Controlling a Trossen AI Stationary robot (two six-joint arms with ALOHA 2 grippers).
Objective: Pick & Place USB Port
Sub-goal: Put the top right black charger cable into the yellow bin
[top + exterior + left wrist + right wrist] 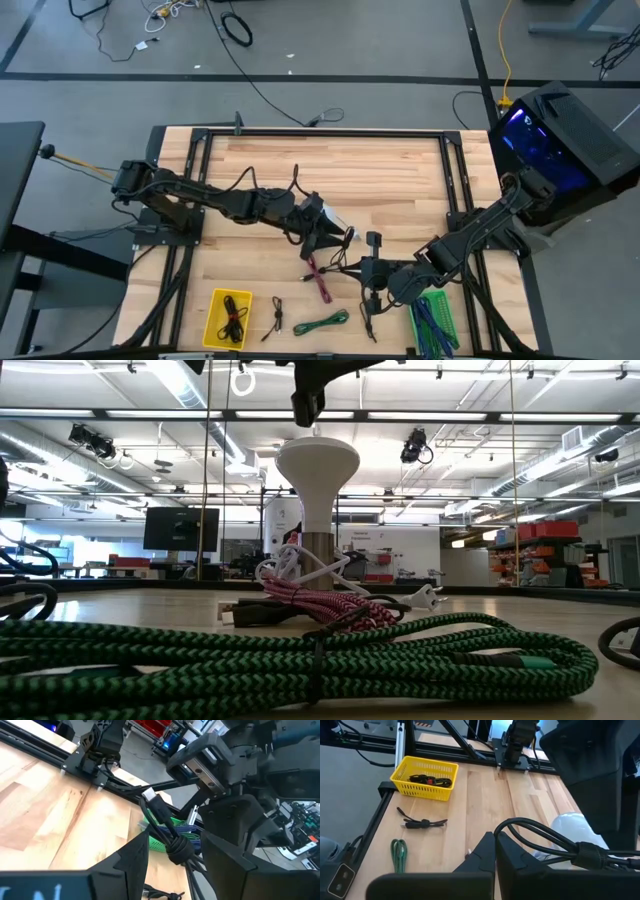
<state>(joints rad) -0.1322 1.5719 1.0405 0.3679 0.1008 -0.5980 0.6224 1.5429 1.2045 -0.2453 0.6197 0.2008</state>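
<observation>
You are looking at a hand-over point well apart from the yellow basket (229, 315), out toward the right arm's side of the table. The black USB cable (159, 812) is hanging there above the wood, not lying on it. The right gripper (495, 840) is clenched, and it seems to be pinching the cable at its fingertips, with the tied loops trailing away from them. The left gripper (177, 845) is standing released, its fingers (132, 862) spread on either side of the bundle, without clamping it.

The cable's long axis is running up through that gap, so the silver plug end is sticking out past the left fingertips. Both grippers are right at the cable. The left one is coming from the basket's side, so I judge it better placed to carry the cable there.

The table (400, 175) is pale, smooth wooden planking inside a black frame. Between the basket and the grippers, a small black cable (277, 315), a green braided cable (322, 322) and a pink cable (320, 280) are lying loose. Beyond the table, an open workshop with ceiling lights is showing.
</observation>
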